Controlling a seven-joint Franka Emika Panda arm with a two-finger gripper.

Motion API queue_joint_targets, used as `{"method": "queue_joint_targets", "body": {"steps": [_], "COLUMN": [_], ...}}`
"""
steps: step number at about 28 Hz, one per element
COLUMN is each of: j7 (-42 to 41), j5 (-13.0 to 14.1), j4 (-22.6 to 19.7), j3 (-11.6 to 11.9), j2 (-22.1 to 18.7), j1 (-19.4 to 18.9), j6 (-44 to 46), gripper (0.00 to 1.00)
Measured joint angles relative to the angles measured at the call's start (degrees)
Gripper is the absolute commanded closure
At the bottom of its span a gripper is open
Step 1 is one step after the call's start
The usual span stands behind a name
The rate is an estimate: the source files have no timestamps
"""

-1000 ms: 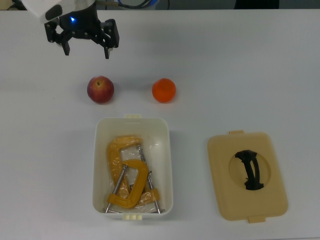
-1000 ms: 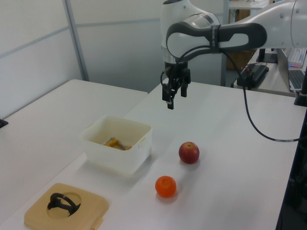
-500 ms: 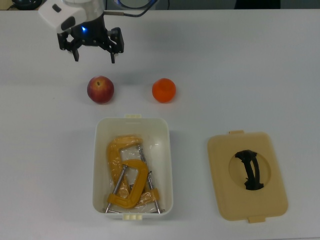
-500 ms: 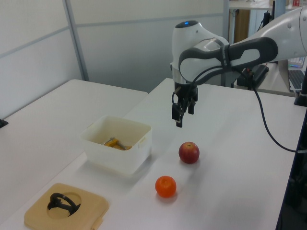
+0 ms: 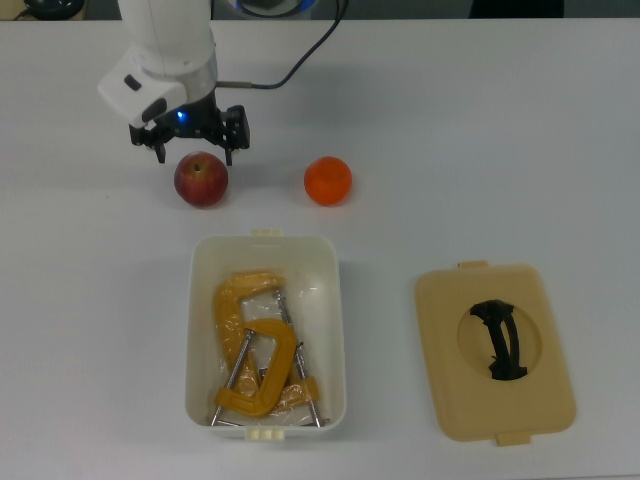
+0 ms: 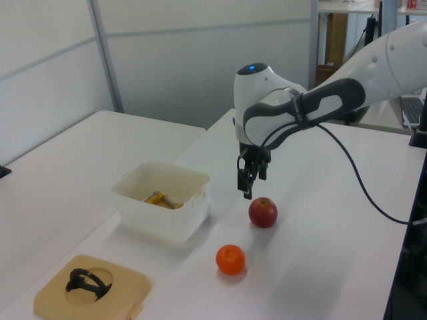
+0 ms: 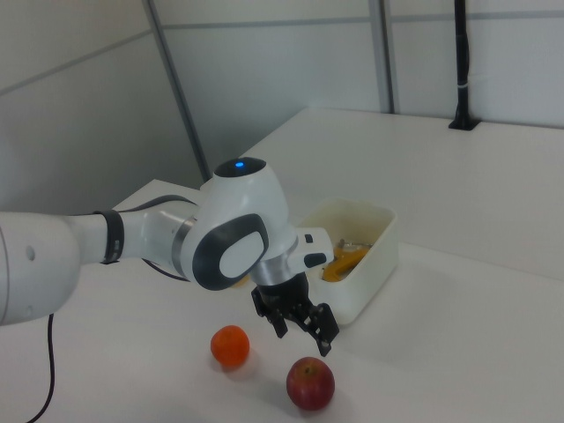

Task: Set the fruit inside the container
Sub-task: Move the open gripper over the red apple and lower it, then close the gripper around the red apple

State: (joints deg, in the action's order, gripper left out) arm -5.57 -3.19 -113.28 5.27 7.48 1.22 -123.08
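Now, line by line:

Apple (image 5: pixel 201 179): red with yellowish flecks, resting on the white table (image 5: pixel 480 130), beyond the tub's far-left corner in the top view; nothing grips it.

Orange (image 5: pixel 328 180): bright and smooth, on the table to the apple's right in the top view, apart from it, near the tub's far-right corner.

Tub (image 5: pixel 200 330): white, rectangular, rounded corners, cream latch tabs on both short sides, uncovered; neither fruit is inside.

Clamps (image 5: pixel 257 350): yellow metal C-clamps lying in the tub, overlapping one another.

Gripper (image 5: pixel 194 155): black, pointing down, hanging just above the apple's far side; in the left view its tips sit close beside the apple's top, in the right view just above it. Fingers spread wide, about as wide as the apple, holding nothing.

Arm (image 6: pixel 293 107): white with dark joints, a blue light on its wrist, a black cable trailing off behind it.

Lid (image 5: pixel 495 352): flat, tan, with a black handle in a round recess, lying on the table well to the tub's right in the top view.
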Motion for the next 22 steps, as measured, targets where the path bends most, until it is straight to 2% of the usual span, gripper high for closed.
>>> {"method": "queue_joint_targets", "body": {"steps": [11, 17, 18, 19, 20, 22], "j7": [-0.1, -0.2, -0.2, -0.3, -0.3, -0.3], "j5": [-3.7, -4.6, -4.7, -5.0, -5.3, -6.1], "j4": [-1.3, -1.9, -1.9, -1.9, -1.9, -1.9], "j3": [-0.1, -0.3, -0.4, -0.6, -0.8, -1.2], "j2": [3.9, 5.7, 5.9, 6.2, 6.4, 6.7], "j1": [-0.1, -0.1, -0.1, -0.1, -0.1, -0.2], "j6": [-0.1, -0.1, -0.1, -0.1, -0.1, -0.1], "gripper": [0.0, 0.0, 0.1, 0.25, 0.48, 0.67]}}
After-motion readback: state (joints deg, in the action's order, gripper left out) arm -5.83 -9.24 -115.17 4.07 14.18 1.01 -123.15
